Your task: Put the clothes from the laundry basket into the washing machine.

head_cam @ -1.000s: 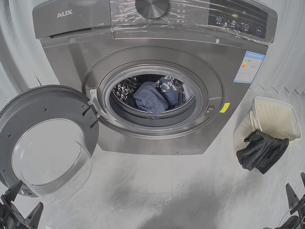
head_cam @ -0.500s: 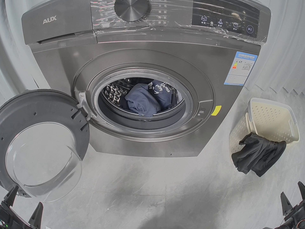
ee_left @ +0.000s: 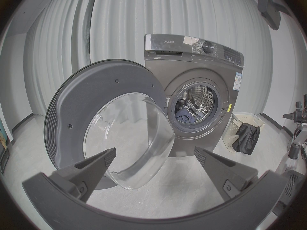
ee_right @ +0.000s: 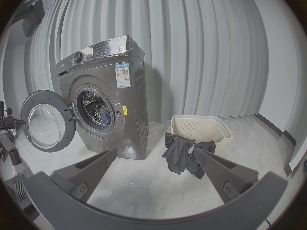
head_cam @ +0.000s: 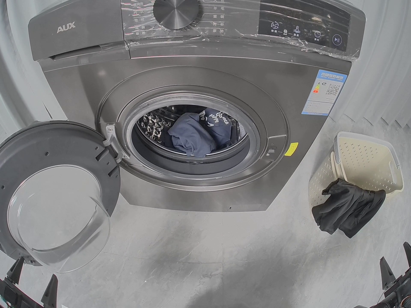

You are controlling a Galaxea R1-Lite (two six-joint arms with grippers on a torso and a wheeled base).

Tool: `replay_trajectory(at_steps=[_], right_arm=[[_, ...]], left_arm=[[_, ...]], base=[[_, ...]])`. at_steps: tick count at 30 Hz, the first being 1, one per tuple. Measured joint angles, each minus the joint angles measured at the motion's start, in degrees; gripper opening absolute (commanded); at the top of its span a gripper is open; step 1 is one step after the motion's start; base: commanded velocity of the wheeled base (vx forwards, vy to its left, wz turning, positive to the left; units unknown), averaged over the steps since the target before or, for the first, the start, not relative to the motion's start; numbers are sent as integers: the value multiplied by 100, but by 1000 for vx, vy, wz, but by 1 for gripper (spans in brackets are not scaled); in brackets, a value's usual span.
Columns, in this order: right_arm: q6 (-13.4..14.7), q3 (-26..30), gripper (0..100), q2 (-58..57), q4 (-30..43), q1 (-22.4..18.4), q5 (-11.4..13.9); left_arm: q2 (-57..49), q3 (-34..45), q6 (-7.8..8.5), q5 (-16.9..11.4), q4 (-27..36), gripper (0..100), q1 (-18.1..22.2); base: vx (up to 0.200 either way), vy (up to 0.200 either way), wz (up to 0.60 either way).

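Head view, washing machine (head_cam: 192,65): grey front-loader filling the upper and middle frame, standing on a pale floor (head_cam: 214,253).
Head view, door (head_cam: 55,146): swung fully open at the left of the frame, its clear glass bowl facing out.
Head view, navy clothes (head_cam: 192,135): bunched inside the drum (head_cam: 152,127) at the frame's centre, lying against the front lip of the opening.
Head view, laundry basket (head_cam: 372,159): cream and perforated, on the floor at the right edge of the frame, just beside the machine.
Head view, black garment (head_cam: 346,210): draped over the basket's near rim, hanging down its outer wall.
Head view, left gripper (head_cam: 37,267): lower left corner, below the door, fingers spread wide with nothing between them.
Head view, right gripper (head_cam: 394,252): lower right corner, fingers spread, nothing held, apart from the black garment.
Left wrist view, left gripper: fingers wide and empty. The open door is close in front. The washing machine stands beyond it with the navy clothes low in the drum, and the laundry basket with the black garment is past the machine.
Right wrist view, right gripper: fingers wide and empty. The black garment shows between them, hanging over the basket rim. The laundry basket stands upright on the floor near the machine's side, before a pleated curtain (ee_right: 198,48).
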Motion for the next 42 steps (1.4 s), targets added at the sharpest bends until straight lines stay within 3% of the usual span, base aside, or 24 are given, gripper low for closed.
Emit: replay_trajectory(at_steps=[34, 42], right_arm=[[0, -2, 100, 1, 2, 0, 0], [0, -2, 100, 4, 2, 1, -2]], left_arm=[[-30, 0, -95, 74, -54, 100, -11], [-29, 0, -276, 101, -60, 100, -16]], base=[[0, -200, 0], [-25, -25, 0]])
